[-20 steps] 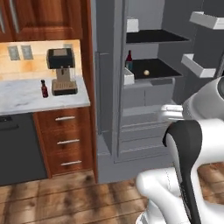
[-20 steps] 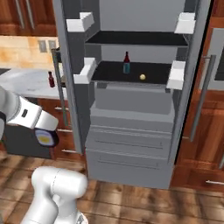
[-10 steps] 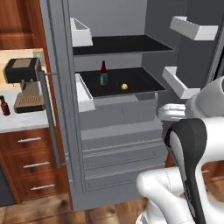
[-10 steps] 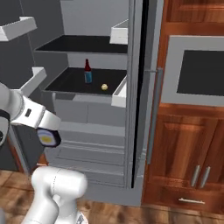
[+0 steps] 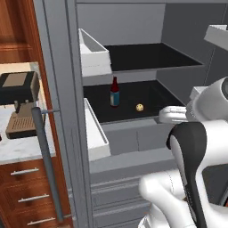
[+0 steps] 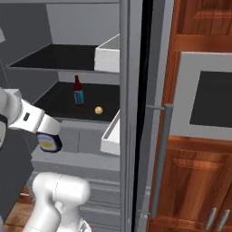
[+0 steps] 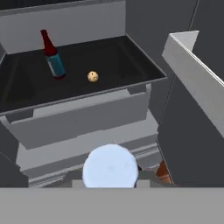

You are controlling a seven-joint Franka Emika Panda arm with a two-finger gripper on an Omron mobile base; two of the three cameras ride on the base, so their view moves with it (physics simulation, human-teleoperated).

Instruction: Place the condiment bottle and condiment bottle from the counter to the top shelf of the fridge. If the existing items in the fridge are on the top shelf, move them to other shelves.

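Although already standing upright inside the open fridge, one condiment bottle sits on the middle shelf, not the bare top shelf, with a small round item just beside it at four o'clock. Leaves nearly all the task undone, judging by this: held bottle to set on the top shelf, second bottle to fetch from the counter at nine o'clock beside the coffee machine. The gripper is clenched on the held bottle.
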